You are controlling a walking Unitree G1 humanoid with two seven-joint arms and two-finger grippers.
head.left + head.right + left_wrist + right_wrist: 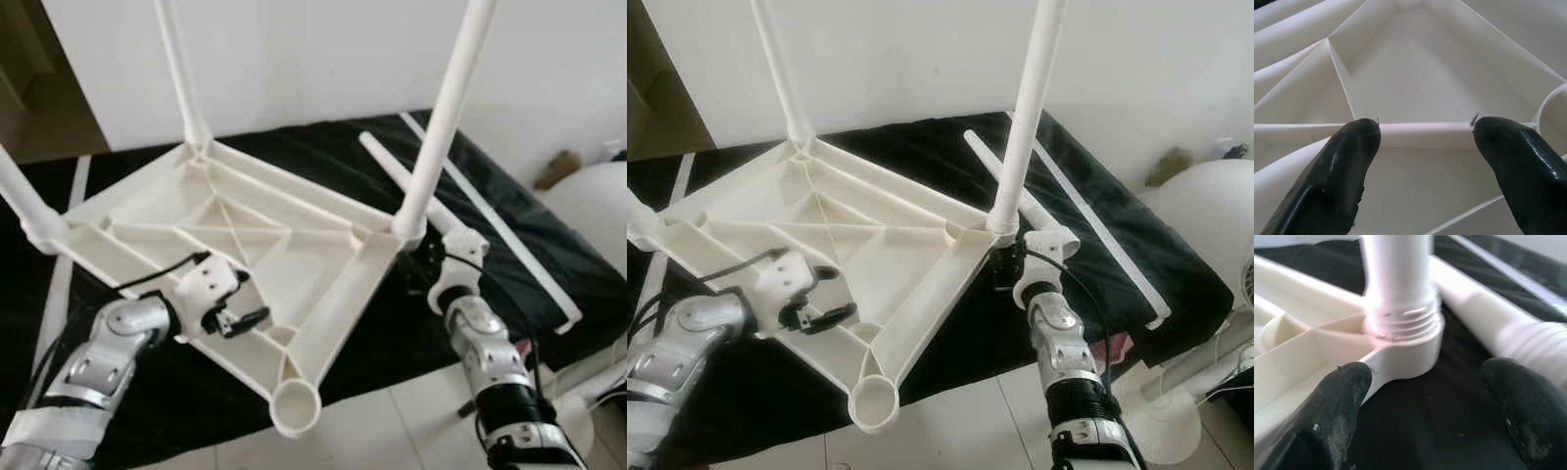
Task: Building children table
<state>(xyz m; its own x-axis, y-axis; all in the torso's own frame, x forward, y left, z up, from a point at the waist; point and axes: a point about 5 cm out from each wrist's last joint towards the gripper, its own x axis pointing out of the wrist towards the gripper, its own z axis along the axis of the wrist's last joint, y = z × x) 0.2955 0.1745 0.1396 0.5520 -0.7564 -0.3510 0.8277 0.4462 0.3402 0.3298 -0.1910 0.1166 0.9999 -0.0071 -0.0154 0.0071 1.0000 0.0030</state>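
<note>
Left gripper (1425,147) was wide open, fingers over the ribbed underside of the tabletop (225,235), holding nothing. Right gripper (1425,396) was also open and empty, just below the corner socket with a threaded leg (441,117) screwed in. Tabletop lay upside down on black cloth (509,235), loose leg (411,186) beside. Looked light, stiff, slick plastic; ribs or leg bases seemed the best holds

Loose leg (411,186) right of tabletop (255,255)

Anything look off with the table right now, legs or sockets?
Yes. The leg by the right gripper isn't fully seated: threads show above its socket. The near corner socket is empty, and a loose leg lies on the black cloth.
</note>
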